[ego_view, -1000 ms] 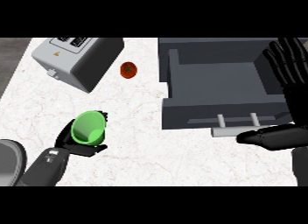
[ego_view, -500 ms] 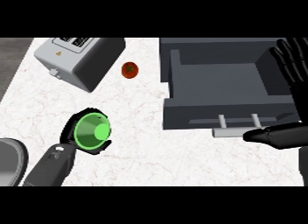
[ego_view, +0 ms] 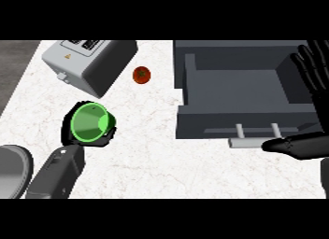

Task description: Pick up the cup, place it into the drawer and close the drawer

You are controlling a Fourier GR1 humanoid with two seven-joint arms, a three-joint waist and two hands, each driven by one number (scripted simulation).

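Head view: green cup (ego_view: 91, 123) in the left robot hand (ego_view: 76, 140), drawer (ego_view: 245, 107) open on the right.

The cup's glossy green and round, tipped so its open mouth faces up at the camera, over the white marbled bench (ego_view: 153, 158) left of the boxy grey drawer. Black fingers curl round it. Right robot hand (ego_view: 319, 79) rests open, fingers straight, at the drawer's right edge. A metal toaster (ego_view: 91, 58) and a small reddish round thing (ego_view: 141, 74) sit further back.

Toaster (ego_view: 90, 63), perhaps a tomato (ego_view: 141, 74) beside
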